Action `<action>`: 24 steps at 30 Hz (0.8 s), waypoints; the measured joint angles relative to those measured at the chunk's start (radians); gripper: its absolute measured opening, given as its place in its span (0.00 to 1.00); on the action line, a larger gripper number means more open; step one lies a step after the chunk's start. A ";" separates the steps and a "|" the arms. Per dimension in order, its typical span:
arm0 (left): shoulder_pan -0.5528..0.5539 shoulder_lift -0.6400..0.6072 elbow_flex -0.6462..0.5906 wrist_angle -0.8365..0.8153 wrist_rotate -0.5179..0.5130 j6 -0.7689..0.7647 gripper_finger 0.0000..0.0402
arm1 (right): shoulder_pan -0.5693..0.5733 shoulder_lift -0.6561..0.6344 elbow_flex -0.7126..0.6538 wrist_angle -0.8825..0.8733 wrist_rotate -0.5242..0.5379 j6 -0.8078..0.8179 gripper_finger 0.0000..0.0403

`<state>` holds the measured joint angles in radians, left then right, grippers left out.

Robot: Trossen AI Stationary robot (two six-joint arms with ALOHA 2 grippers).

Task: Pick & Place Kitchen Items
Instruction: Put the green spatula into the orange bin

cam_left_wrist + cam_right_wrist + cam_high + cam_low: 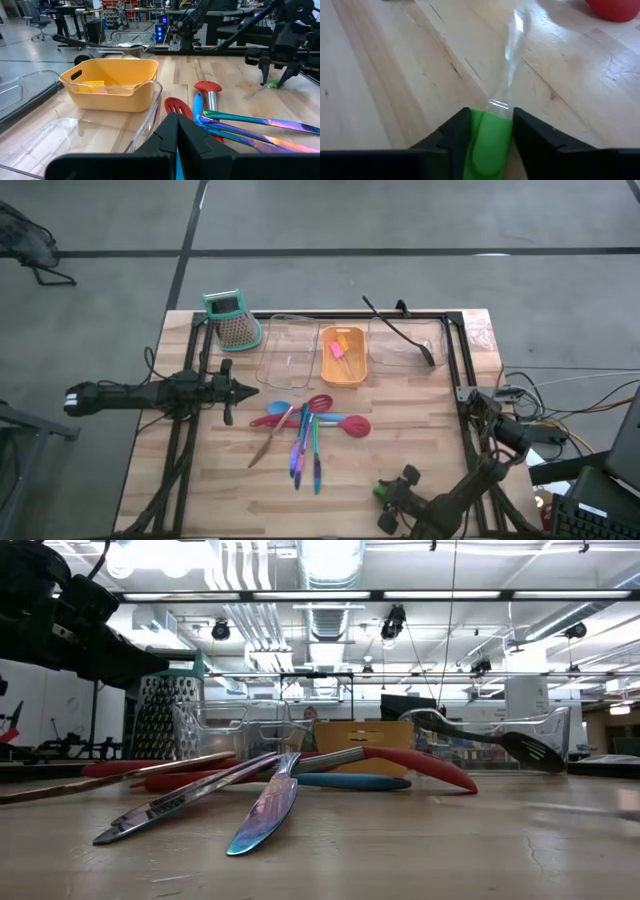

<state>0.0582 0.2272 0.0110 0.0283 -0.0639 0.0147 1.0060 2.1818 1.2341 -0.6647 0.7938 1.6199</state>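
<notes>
A small green piece [490, 140] with a clear stem [512, 45] lies on the wooden table near its front right edge, and my right gripper [385, 492] is closing on it. My left gripper [250, 390] waits shut at the table's left, above the wood. In the middle lies a heap of utensils: a blue spoon [278, 408], a red slotted spatula [320, 402], a red spoon [355, 425] and thin shiny sticks [305, 452]. A long black spatula [400, 330] rests slanting in the far right clear tray. Pink and orange pieces [340, 348] lie in the orange tray [328, 370]. My right gripper has the green end [490, 130] of the piece between its two fingers, one on each side. The fingers slant down from the table's near right corner and lie along the piece. The clear stem points away from the fingers and lies on the tabletop.
A teal-topped metal grater [232, 320] stands at the far left. Beside it, along the far edge, are a clear tray [290, 350], the orange tray and a second clear tray [405, 352]. Bare wood lies between the utensil heap and the right gripper.
</notes>
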 joint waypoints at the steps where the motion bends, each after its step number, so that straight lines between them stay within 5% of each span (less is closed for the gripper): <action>1: 0.000 0.000 0.000 0.000 0.000 0.000 0.01 | 0.000 -0.001 -0.001 -0.004 -0.002 0.000 0.29; 9: 0.000 0.000 0.000 -0.001 0.000 0.000 0.01 | 0.000 -0.010 -0.006 -0.044 0.012 -0.004 0.08; 24: 0.000 0.000 0.000 -0.001 0.000 0.000 0.01 | -0.036 -0.185 -0.017 -0.203 0.075 -0.020 0.08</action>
<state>0.0584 0.2268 0.0113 0.0272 -0.0643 0.0147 0.9695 1.9973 1.2171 -0.8672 0.8688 1.5997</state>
